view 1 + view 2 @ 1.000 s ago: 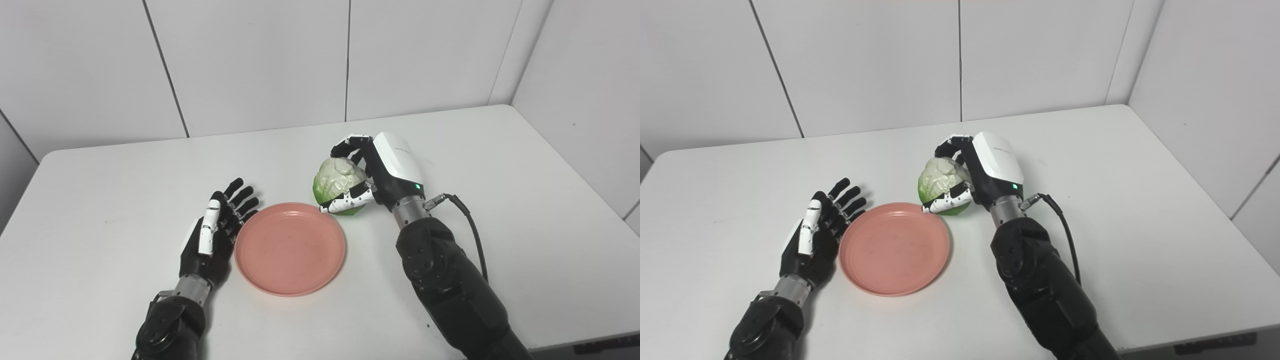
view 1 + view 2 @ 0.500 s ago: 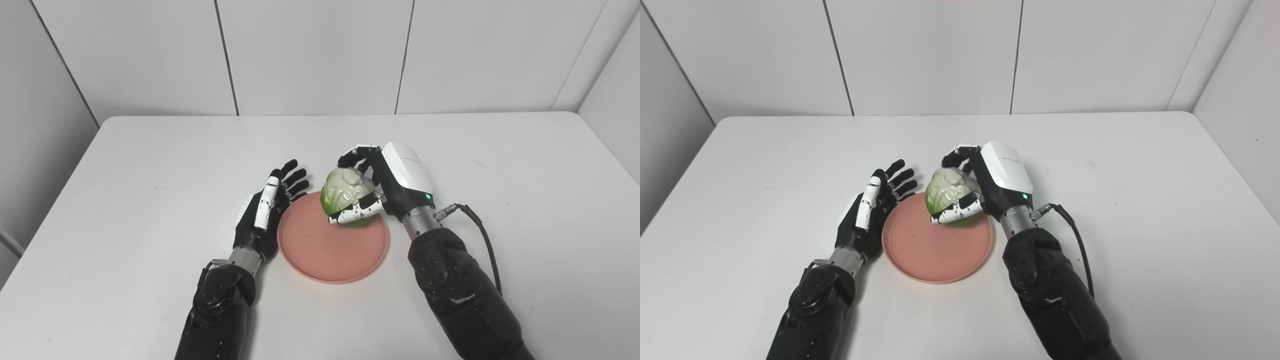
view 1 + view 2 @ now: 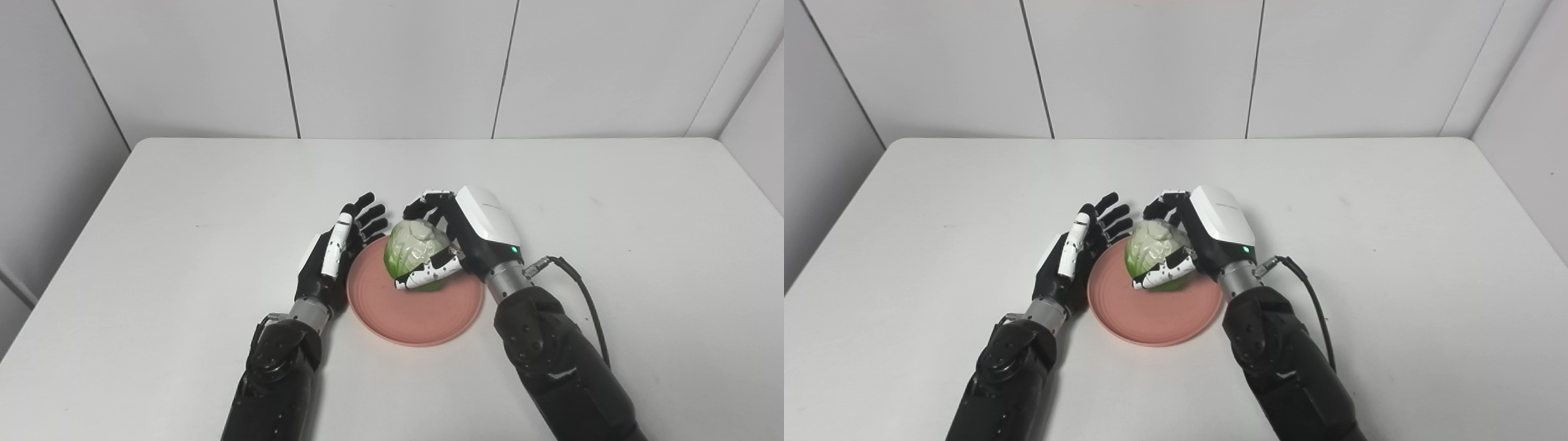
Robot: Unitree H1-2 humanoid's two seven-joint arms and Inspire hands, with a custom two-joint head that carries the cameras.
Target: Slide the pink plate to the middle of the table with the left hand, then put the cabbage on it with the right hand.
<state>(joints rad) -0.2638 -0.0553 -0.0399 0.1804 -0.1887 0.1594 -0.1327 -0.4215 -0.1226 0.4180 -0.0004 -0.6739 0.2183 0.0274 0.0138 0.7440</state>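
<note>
White table [image 3: 184, 202]; cabbage [image 3: 413, 251] in right hand [image 3: 471, 236]

test cell, robot lab

plain white surface [image 3: 184, 202] enclosed on three sides by bare white wall panels [image 3: 392, 61] with dark seams. two black robot arms [image 3: 551, 367] enter from below, one trailing a cable [image 3: 582, 294].

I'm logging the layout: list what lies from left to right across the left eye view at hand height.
left hand → cabbage, held over the pink plate → right hand, fingers wrapped round the cabbage → black cable.
</note>
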